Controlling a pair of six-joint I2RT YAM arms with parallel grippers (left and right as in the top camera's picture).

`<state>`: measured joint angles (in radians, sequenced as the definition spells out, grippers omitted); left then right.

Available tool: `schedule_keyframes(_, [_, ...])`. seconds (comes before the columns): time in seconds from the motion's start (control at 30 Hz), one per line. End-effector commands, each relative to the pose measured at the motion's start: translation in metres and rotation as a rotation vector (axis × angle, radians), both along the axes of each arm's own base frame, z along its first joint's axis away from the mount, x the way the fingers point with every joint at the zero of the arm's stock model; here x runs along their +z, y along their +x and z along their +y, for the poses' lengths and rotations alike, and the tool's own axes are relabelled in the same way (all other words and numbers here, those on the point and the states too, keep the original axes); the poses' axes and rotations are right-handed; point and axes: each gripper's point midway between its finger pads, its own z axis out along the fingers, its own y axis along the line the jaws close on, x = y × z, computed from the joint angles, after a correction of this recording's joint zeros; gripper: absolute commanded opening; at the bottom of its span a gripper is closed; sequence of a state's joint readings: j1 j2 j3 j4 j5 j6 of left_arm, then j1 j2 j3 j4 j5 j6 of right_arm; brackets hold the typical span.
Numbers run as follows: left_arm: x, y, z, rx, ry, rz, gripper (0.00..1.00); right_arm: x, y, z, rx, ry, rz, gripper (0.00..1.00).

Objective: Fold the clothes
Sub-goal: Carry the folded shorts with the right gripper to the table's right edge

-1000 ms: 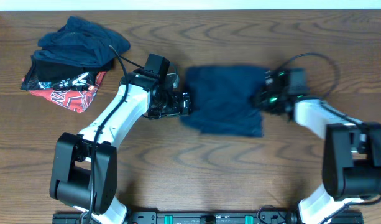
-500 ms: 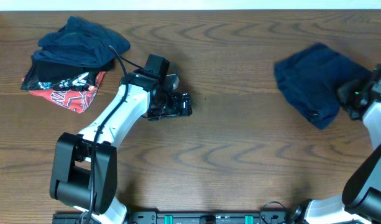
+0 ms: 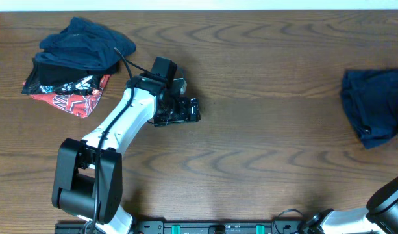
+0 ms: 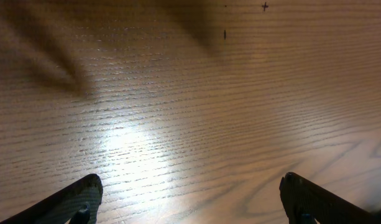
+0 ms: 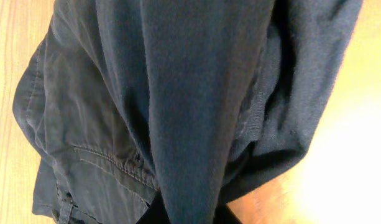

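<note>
Navy garment bunched at the table's far right edge, right against the right gripper.
That gripper, barely seen under the cloth, seems clamped on a fold. The left gripper is released, fingers wide over bare wood, well apart from the garment, with the pile off its other side.

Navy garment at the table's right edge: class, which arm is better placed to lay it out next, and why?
Right. The navy garment fills the right wrist view, bunched at the right tool; the left tool is open over the wood table, far away.
</note>
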<state>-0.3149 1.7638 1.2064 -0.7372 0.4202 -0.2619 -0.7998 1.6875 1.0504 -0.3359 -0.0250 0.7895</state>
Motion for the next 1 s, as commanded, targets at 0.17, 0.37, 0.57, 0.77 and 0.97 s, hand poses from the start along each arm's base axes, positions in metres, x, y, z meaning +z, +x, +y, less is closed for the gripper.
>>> schedule_keyframes(0.17, [-0.004, -0.006, 0.002, -0.003, 0.001, 0.028, 0.93, 0.0, -0.016, -0.008, -0.056, 0.004, 0.019, 0.01])
schedule_keyframes(0.37, [-0.005, -0.006, 0.002, -0.003, 0.001, 0.031, 0.93, -0.024, -0.025, -0.004, -0.097, 0.027, 0.042, 0.01])
schedule_keyframes(0.57, [-0.005, -0.006, 0.002, -0.003, 0.001, 0.031, 0.93, -0.024, 0.014, -0.012, -0.011, -0.006, -0.14, 0.01])
schedule_keyframes(0.77, [-0.005, -0.006, 0.002, -0.003, 0.001, 0.031, 0.93, -0.021, 0.038, -0.025, 0.026, -0.061, -0.239, 0.01])
schedule_keyframes(0.97, [-0.005, -0.006, 0.002, -0.003, 0.001, 0.031, 0.93, -0.024, 0.047, -0.038, 0.022, -0.114, -0.273, 0.02])
